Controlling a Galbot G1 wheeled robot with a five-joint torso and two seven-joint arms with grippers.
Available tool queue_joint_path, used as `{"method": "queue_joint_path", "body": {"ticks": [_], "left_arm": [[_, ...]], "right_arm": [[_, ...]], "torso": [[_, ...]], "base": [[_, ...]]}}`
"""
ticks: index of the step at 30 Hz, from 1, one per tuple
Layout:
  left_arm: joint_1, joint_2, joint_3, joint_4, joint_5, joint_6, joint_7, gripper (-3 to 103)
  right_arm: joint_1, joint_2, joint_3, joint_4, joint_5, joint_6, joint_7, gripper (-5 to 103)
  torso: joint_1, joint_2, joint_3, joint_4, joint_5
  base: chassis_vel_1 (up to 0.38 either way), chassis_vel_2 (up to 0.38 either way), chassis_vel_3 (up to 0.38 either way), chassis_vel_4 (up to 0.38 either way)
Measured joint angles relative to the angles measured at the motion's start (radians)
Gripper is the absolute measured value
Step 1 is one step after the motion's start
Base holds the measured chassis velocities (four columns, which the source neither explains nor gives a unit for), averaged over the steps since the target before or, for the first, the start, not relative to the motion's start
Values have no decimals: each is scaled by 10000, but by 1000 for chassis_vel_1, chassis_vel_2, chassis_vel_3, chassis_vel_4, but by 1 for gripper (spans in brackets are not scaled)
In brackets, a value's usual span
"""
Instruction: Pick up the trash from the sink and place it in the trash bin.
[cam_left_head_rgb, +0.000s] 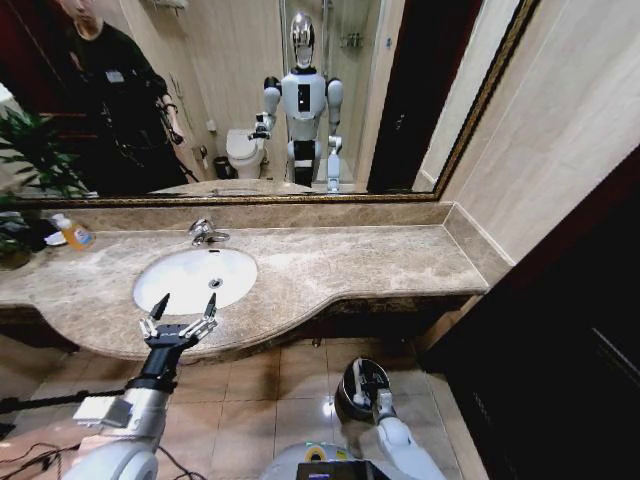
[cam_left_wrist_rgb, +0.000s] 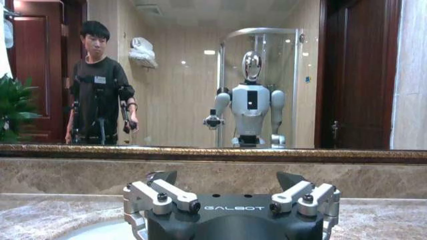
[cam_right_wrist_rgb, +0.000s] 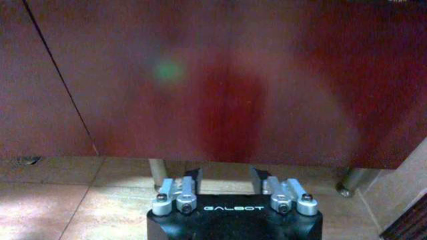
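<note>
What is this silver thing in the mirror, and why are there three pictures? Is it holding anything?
That is a robot seeing itself in the bathroom mirror. One picture comes from a camera on its head, the other two from cameras on its wrists. Its left gripper, a black claw with open fingers, hovers at the front edge of the white oval sink in the beige marble counter. Its right gripper hangs low, over the round dark trash bin with a shiny rim on the floor, fingers open too. Neither claw holds anything. An orange-yellow bottle stands by the mirror.
</note>
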Motion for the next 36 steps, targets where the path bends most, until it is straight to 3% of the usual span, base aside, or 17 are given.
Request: {"method": "queue_joint_path", "body": {"ticks": [6,13,36], "left_arm": [[0,0,0,0,0,0,-1,100],[0,0,0,0,0,0,0,100],[0,0,-1,1,0,0,0,100]], "right_arm": [[-43,-11,-5,17,-20,-8,6,77],[-101,-22,-2,111,-20,-23,37,99],[-642,-240,47,926,151,-196,93,100]], "torso": [[0,0,0,0,0],[-2,0,0,0,0],[-1,0,0,0,1]], "base": [[0,0,0,0],[0,0,0,0],[0,0,0,0]]}}
